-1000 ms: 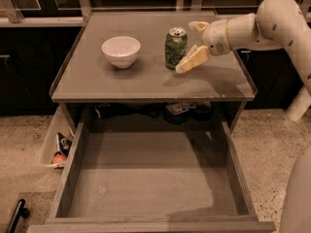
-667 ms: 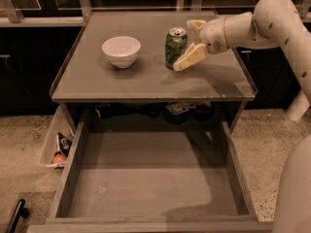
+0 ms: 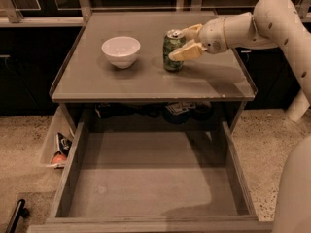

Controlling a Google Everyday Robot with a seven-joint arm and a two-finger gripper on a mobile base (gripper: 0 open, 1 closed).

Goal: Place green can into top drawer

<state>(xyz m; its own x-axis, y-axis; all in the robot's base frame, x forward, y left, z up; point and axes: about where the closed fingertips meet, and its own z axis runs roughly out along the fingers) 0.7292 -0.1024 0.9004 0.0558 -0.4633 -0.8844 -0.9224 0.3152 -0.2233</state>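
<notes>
The green can [image 3: 168, 65] stands upright on the cabinet top [image 3: 121, 84], right of centre. My gripper [image 3: 179, 43] comes in from the right at the can's upper half. Its fingers are spread, one behind the can's top and one [image 3: 187, 53] across the can's front right side, so they straddle it. The can still rests on the surface. The top drawer [image 3: 146, 183] is pulled fully out below the cabinet top, and its flat grey bottom is bare.
A white bowl [image 3: 121, 50] sits on the cabinet top left of the can. A small bin [image 3: 58, 152] with clutter stands on the floor left of the drawer. A black handle [image 3: 17, 212] lies at bottom left. My own white body [image 3: 296, 193] fills the lower right.
My gripper has moved left toward the can, from just beside it to straddling it. The can has shifted slightly left; the bowl and drawer have not moved.
</notes>
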